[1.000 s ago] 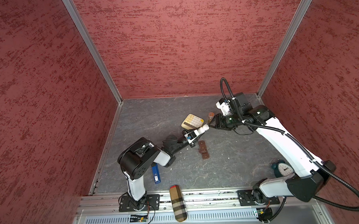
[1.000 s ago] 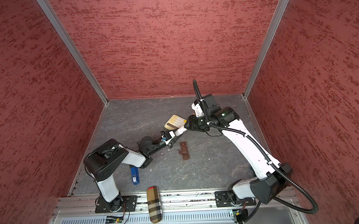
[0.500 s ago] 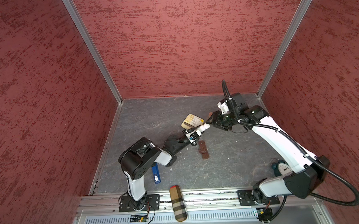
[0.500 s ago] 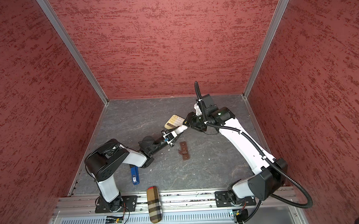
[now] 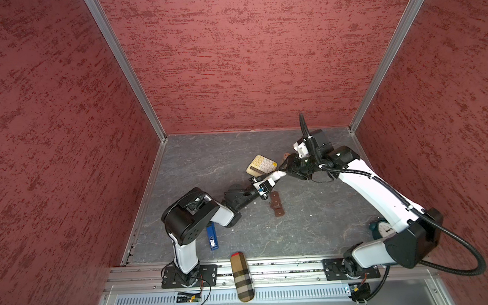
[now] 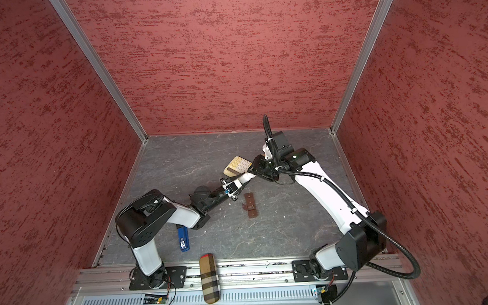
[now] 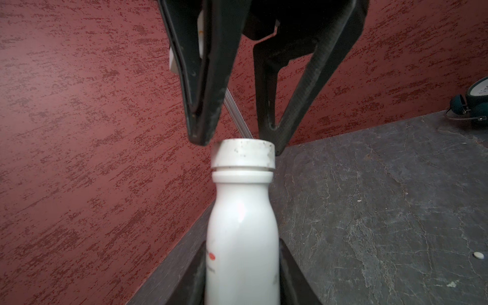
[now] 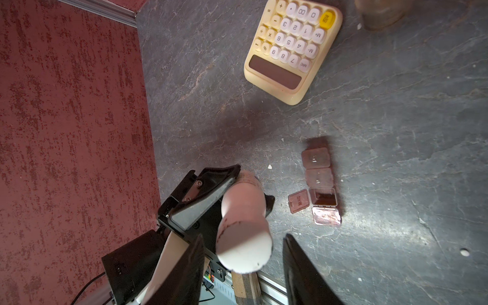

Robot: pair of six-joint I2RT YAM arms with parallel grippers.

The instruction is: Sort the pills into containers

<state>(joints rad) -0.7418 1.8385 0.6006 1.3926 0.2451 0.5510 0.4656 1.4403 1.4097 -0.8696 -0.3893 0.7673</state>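
Slate tabletop (image 5: 312, 227); left claw (image 5: 264, 184) tight on bottle (image 7: 243, 224), right claw (image 7: 239, 142) wide around cap (image 7: 243, 154); pill (image 7: 478, 255) in left-wrist view.

White bottle (image 7: 243, 232); dark brown strip box (image 5: 277, 207); cream calculator (image 8: 290, 47); tan plaid case (image 5: 242, 276).

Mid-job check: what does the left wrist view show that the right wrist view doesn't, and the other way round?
Only left wrist: the cap from the side, in place on the white bottle, and the teal clock. Only right wrist: the containers, one lid open, and the calculator. Both: the white bottle held by the left gripper, the open right gripper straddling its cap end, and loose pills on the floor.
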